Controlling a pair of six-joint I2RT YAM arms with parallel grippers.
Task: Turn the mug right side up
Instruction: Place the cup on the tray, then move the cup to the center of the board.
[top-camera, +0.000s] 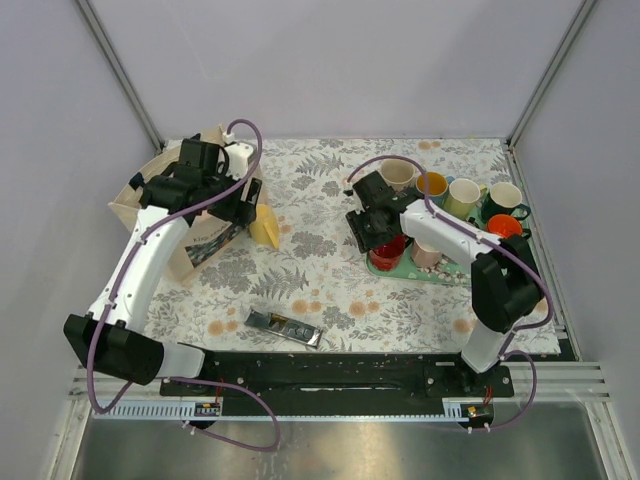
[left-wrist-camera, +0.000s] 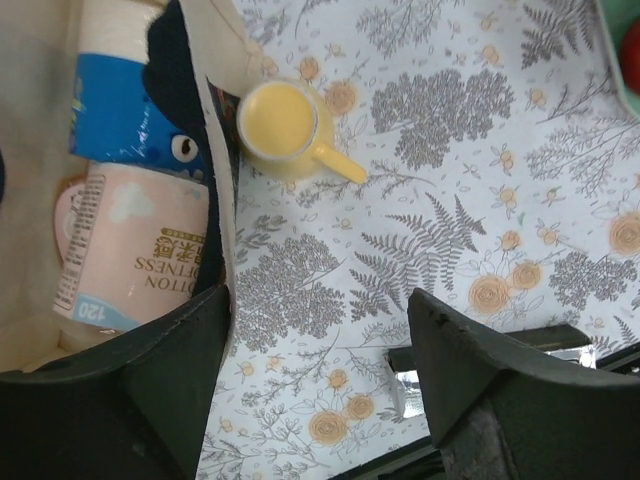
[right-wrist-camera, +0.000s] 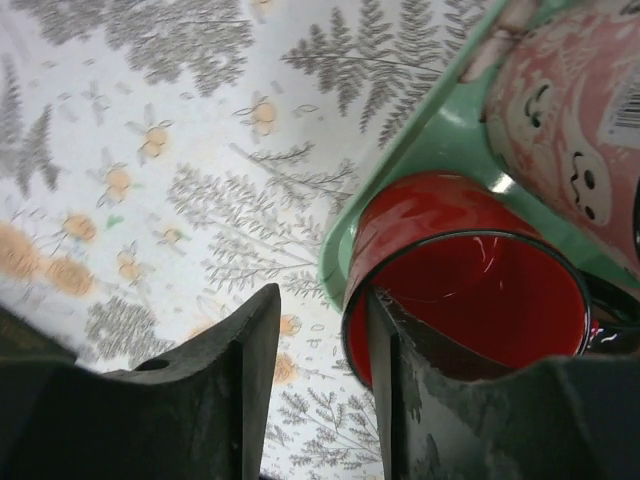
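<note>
Tray (right-wrist-camera: 440, 150) edge: red mug (right-wrist-camera: 430, 215) upright w/ right hand (right-wrist-camera: 325, 298) astride rim.

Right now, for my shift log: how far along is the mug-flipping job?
Done: the red mug stands mouth-up on the green tray. In hand: the right gripper straddles its rim, jaws apart, not clamping. Remaining: lift that arm clear. The left gripper is open and moving.

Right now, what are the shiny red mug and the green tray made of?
Round red mug: probably enamelled metal, though glazed ceramic is possible. It is glossy, with bright reflections inside and a thin dark rim. Flat mint-green tray: likely plastic, smooth with a soft sheen. Its raised edge is rounded and evenly coloured.
</note>
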